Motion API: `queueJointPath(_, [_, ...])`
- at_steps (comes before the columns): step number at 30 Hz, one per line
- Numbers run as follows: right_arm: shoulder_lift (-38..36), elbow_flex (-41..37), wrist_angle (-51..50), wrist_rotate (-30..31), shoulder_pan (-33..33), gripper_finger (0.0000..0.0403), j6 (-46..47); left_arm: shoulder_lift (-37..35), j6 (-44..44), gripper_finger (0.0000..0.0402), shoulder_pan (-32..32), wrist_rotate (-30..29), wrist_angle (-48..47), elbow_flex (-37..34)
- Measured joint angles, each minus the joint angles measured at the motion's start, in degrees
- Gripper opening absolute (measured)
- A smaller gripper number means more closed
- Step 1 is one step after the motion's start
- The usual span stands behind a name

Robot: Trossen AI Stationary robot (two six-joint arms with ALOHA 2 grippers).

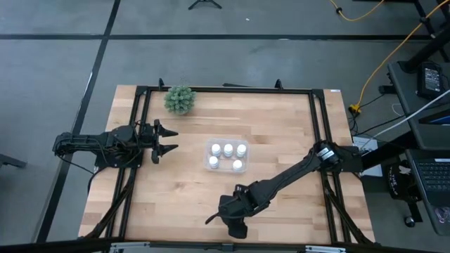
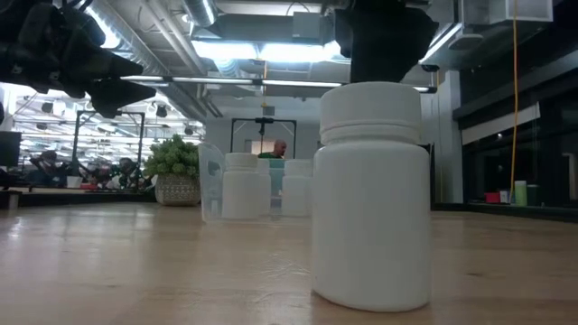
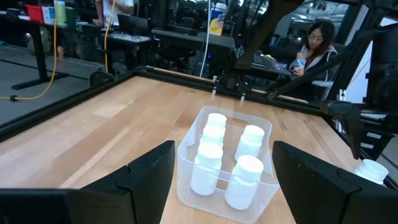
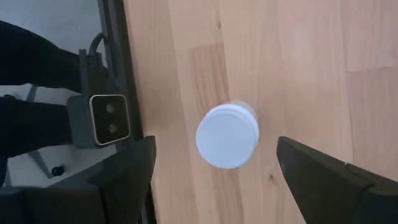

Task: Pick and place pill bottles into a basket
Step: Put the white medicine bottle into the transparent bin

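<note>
The clear basket [image 1: 208, 155] stands at the table's middle and holds several white pill bottles [image 1: 228, 149]; it also shows in the left wrist view [image 3: 186, 186]. One more white bottle [image 2: 370, 194] stands upright on its base near the table's near edge. It also shows in the right wrist view [image 4: 227, 135] and hides under the arm in the high view. My right gripper [image 1: 235, 226] hangs open above it, pointing down, a finger on each side of the cap without touching. My left gripper [image 1: 174, 139] is open and empty to the left of the basket, pointing at it.
A green bushy plant [image 1: 180, 99] stands at the table's far left. Black frame rails [image 1: 137, 112] run along the table's edges. A small camera box [image 4: 106, 118] sits at the near edge beside the lone bottle. A person [image 3: 311, 46] sits beyond the table.
</note>
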Motion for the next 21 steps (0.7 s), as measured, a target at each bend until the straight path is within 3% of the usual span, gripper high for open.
queueJointPath(21, [1.4,-3.1,5.1,1.3,-0.3,0.0335,-1.0,0.0,0.0,0.0262,0.0,0.0,0.0,0.0])
